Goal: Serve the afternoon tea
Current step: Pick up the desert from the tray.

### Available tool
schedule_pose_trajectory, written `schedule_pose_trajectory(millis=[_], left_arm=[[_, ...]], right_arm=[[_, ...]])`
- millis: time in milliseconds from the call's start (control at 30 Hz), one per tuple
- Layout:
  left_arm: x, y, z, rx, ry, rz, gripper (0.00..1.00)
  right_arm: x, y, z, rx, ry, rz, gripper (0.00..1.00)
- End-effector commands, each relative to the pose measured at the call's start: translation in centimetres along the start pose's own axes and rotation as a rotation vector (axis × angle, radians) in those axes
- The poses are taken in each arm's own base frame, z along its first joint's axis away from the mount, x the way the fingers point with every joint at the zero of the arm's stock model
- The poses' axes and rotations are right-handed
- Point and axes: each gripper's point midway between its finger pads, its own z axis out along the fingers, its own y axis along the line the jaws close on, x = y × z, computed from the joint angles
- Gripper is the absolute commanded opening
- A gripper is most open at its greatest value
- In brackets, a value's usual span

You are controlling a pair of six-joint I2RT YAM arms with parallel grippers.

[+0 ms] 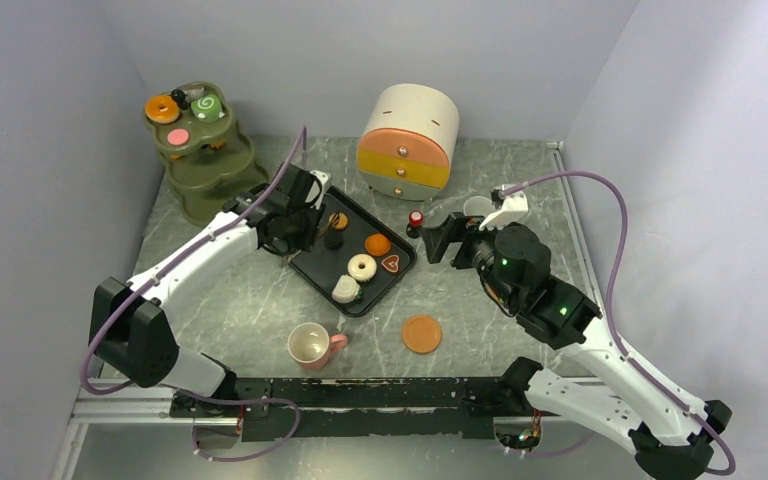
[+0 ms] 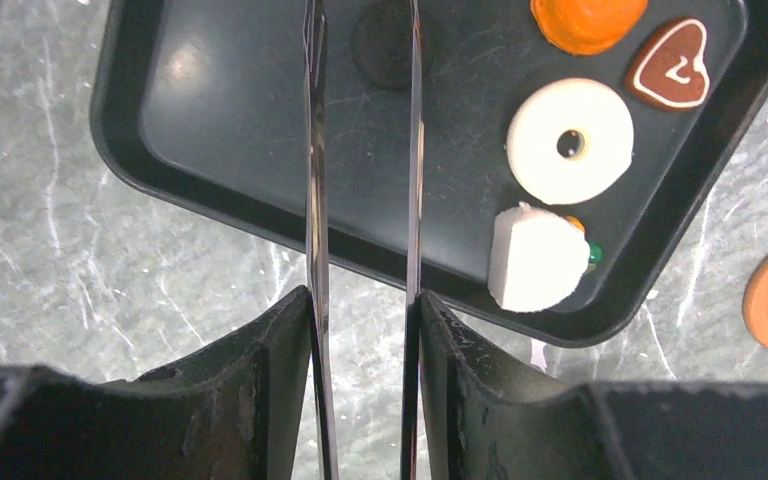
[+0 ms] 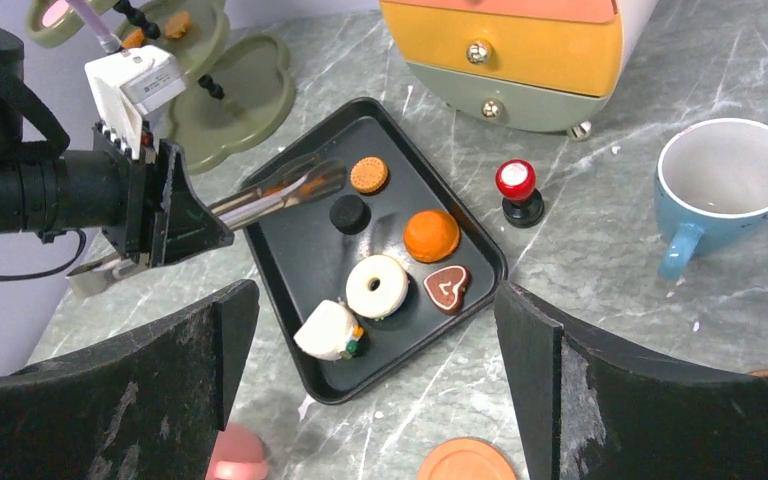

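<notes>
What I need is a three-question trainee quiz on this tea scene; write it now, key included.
1. True or false: the white doughnut lies on the black tray.
2. The left gripper holds: A tongs, B a cup, C a saucer.
3. Fill in: the pink cup stands on the ___, not on the orange saucer.
Key: 1 true; 2 A; 3 table.

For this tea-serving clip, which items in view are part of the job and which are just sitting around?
Job: white doughnut, orange pastry, heart cookie, cake slice, orange doughnut, green swirl roll, pink cup, blue cup, orange saucer, tongs in the left gripper, black tray, tiered stand.
Lying about: drawer chest, red-topped stamp.
</notes>
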Motion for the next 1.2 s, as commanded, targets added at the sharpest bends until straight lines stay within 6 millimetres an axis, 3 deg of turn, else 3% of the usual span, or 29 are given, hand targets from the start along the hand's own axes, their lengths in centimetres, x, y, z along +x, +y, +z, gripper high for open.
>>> schedule_pose_trajectory(millis=[0, 333, 833, 1167], left_arm=[[0.0, -1.0, -0.9, 0.019, -0.041, -0.018, 0.47], [1.3, -2.1, 0.9, 0.047, 0.007, 0.022, 0.49], [3.0, -1.9, 3.3, 0.021, 0.055, 0.049, 0.51], [3.1, -2.0, 2.9, 0.029, 0.049, 0.046, 0.51]], right_arm=[[-0.7, 0.2, -0.1, -0.009, -0.018, 0.002, 0.92], [-0.2, -0.4, -0.5, -0.002, -0.024, 0.01, 0.92], [-0.3, -0.2, -0.4, -0.007, -0.02, 0.019, 0.92], [-0.7, 0.5, 0.2, -0.019, -0.017, 0.007, 0.92]])
